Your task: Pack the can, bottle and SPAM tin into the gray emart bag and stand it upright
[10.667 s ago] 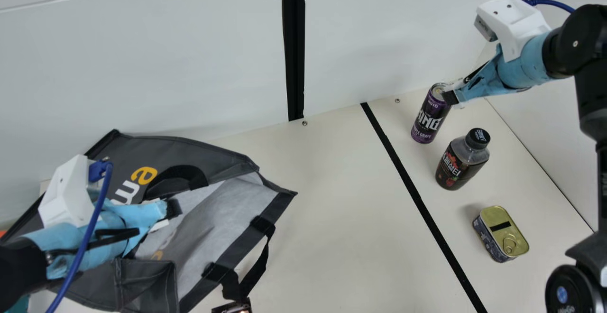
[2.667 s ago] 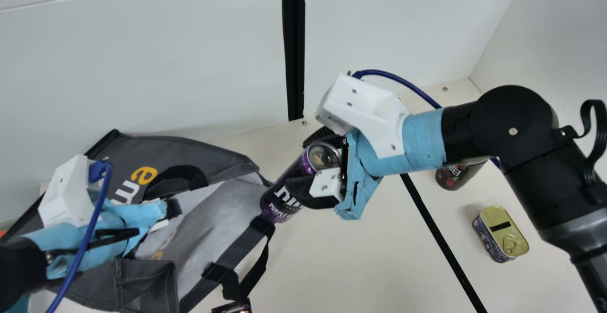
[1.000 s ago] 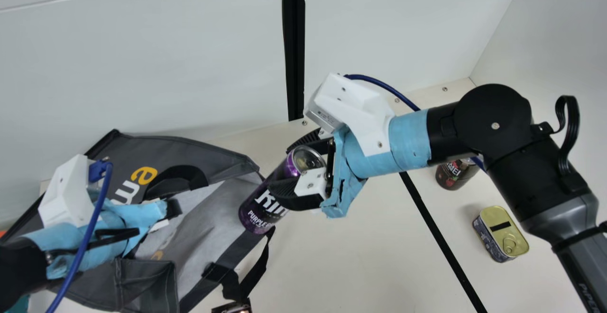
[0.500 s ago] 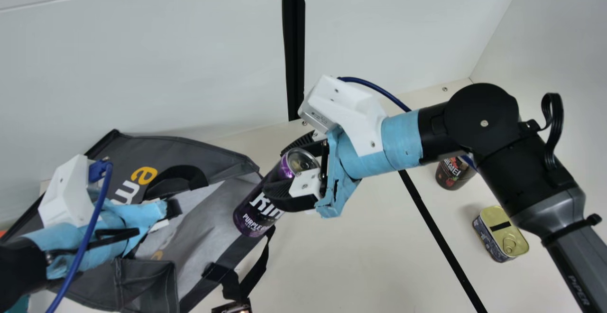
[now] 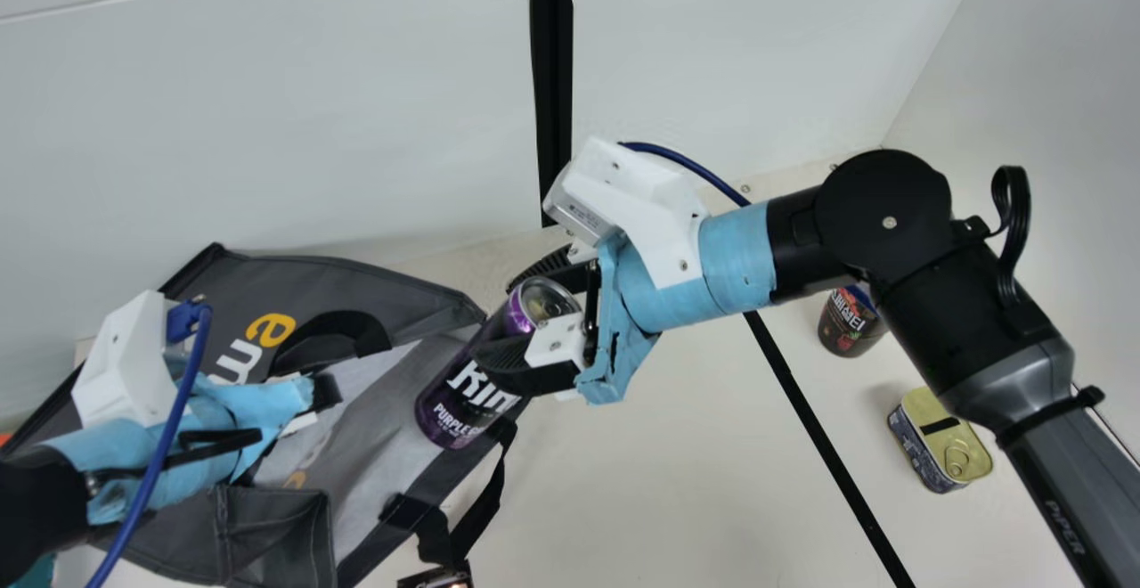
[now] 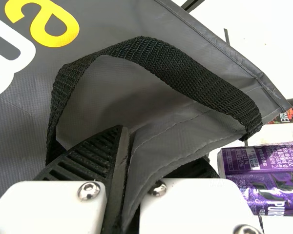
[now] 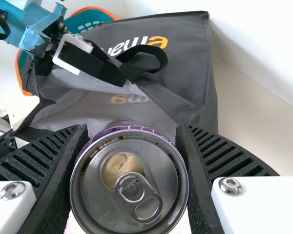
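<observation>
Main view, left to right. The basket (image 5: 36,572), teal with an orange rim, was located beside the bag's left side and partly hidden by it. The left gripper (image 5: 324,392) was positioned at the bag's mouth; its fingers were closed on a fold of the bag's fabric beside a handle. The bag (image 5: 356,281) lay slumped on the table (image 5: 641,499), mouth open toward the right. A small black item (image 5: 435,579), cut off by the view's edge, was near the bag's hanging strap (image 5: 485,490). The can (image 5: 463,392) was tilted, base overlapping the bag's mouth in the main view; contact with the bag could not be determined. The right gripper (image 5: 496,319), just right of the bag's mouth, held the can between both fingers. The bottle (image 5: 846,330) stood upright, well to the bag's right, partly hidden by the right arm. The tin (image 5: 944,441) rested pull-ring lid up, farthest right of the bag.
</observation>
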You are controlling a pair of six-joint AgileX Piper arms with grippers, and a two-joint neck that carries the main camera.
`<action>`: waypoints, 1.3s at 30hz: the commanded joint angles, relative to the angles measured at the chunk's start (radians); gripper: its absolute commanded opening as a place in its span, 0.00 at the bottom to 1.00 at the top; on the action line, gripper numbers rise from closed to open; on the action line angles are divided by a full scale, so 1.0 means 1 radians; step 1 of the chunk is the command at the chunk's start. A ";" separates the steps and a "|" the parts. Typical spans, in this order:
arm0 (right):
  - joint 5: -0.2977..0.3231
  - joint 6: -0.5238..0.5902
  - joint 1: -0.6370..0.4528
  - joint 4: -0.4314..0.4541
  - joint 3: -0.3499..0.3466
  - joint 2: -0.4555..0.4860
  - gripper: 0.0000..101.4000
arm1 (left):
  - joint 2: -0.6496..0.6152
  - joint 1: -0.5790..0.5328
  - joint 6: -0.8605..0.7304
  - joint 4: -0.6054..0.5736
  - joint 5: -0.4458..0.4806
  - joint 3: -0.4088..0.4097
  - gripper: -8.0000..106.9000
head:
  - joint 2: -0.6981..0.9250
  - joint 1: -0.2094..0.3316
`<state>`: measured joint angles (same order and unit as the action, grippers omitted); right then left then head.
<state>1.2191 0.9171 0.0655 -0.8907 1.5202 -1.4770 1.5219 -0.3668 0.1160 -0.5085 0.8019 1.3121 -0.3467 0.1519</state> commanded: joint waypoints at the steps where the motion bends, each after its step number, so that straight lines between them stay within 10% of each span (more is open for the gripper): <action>1: 0.001 0.003 0.001 -0.008 0.000 -0.003 0.00 | 0.000 0.000 0.000 0.000 0.000 0.000 0.00 | -0.002 0.023; 39: -0.225 0.238 0.150 -0.115 -0.171 -0.084 0.00 | 0.000 0.000 0.000 0.000 0.000 0.000 0.00 | -0.002 0.023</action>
<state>1.0076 1.1360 0.2123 -1.0043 1.3538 -1.5591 1.5219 -0.3668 0.1160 -0.5085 0.8019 1.3121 -0.3482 0.1519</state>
